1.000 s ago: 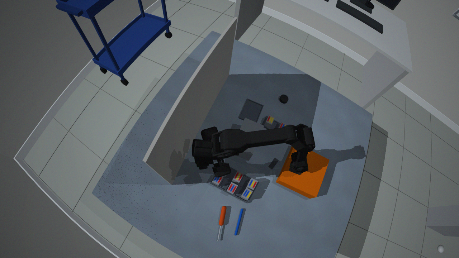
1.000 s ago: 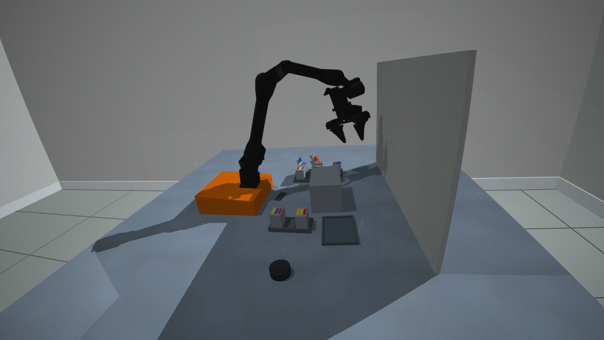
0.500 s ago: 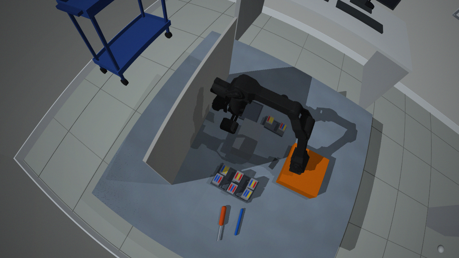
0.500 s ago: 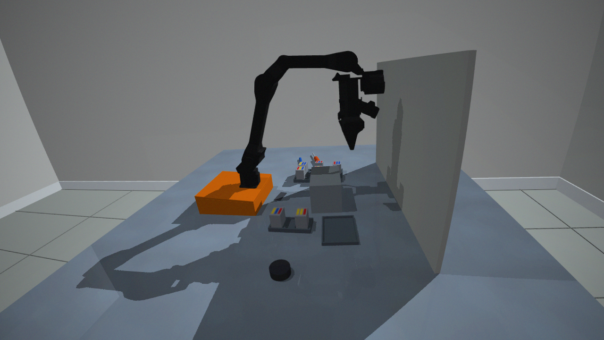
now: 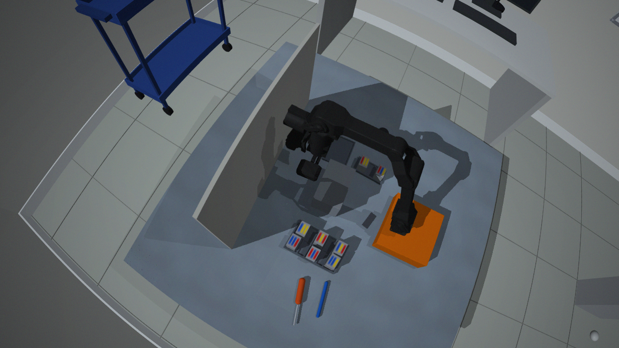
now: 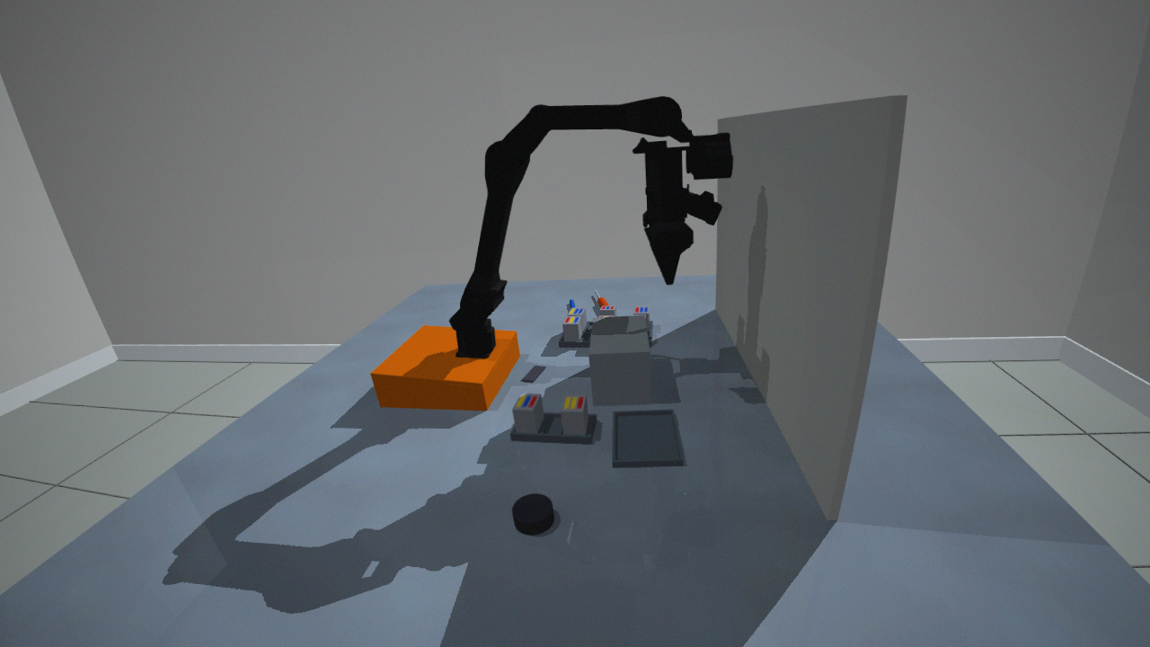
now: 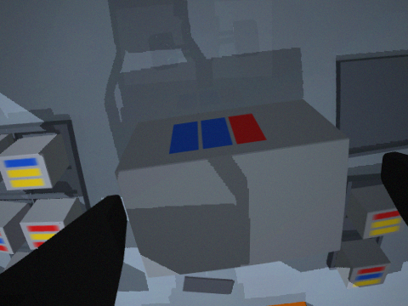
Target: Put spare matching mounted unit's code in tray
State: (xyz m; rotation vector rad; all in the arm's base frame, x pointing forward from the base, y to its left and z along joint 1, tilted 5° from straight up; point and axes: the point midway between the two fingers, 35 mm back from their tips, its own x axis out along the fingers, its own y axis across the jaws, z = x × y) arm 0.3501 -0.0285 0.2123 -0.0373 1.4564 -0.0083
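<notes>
My gripper (image 6: 668, 279) (image 7: 255, 187) is open and empty, high above the table by the tall panel, pointing down. The grey mounted unit (image 5: 339, 172) (image 6: 620, 374) (image 7: 297, 204) lies below it; its back code reads blue, blue, red from left to right in the wrist view. The dark tray (image 5: 342, 150) (image 6: 648, 438) (image 7: 374, 102) is empty. A rack (image 5: 302, 256) (image 7: 79, 161) holds several spares; a spare (image 5: 293, 242) in its corner shows blue and red stripes. A second rack holds a red-yellow-yellow spare (image 6: 574, 414) (image 7: 386, 223) and a red-blue-yellow spare (image 6: 528, 414) (image 7: 370, 276).
The tall panel (image 5: 242, 186) (image 6: 796, 281) stands beside the gripper. The orange base block (image 5: 426, 233) (image 6: 429, 394) carries the arm. An orange screwdriver (image 5: 300, 290) and a blue pen (image 5: 322, 298) lie beyond the larger rack. A black puck (image 6: 532, 513) lies near the tray.
</notes>
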